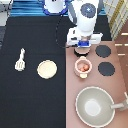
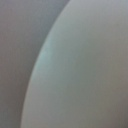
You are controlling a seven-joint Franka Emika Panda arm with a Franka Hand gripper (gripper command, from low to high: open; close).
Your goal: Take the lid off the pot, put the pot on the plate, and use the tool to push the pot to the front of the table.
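Pot (image 1: 83, 66) sits on the brown stove (image 1: 72, 95), open top showing red-orange inside, so the lid is already off. It is not yet on the plate.

Gripper (image 1: 82, 46) hangs just toward the exterior view's top of the pot, low over the stove. Cannot tell whether it is wide, narrow or holding anything. The wrist view is filled by a pale rounded surface (image 2: 85, 70), likely the lid seen very close, which would fit the gripper being right at it. The lid is visible from above, under the gripper.

Plate (image 1: 47, 69) lies on the black table (image 1: 35, 30), to the exterior view's left of the pot and apart from it, bare and probably left free to receive the pot. Tool (image 1: 20, 60) lies farther left of the pot, beyond the plate, flat and untouched. Grey sink (image 1: 95, 106) is toward the exterior view's bottom of the pot, near but not touching.

Counts:
- 1 pot
- 1 plate
- 1 tool
- 1 sink
- 1 gripper
- 3 burners (image 1: 103, 51) showing: two to the pot's right, one partly under the gripper
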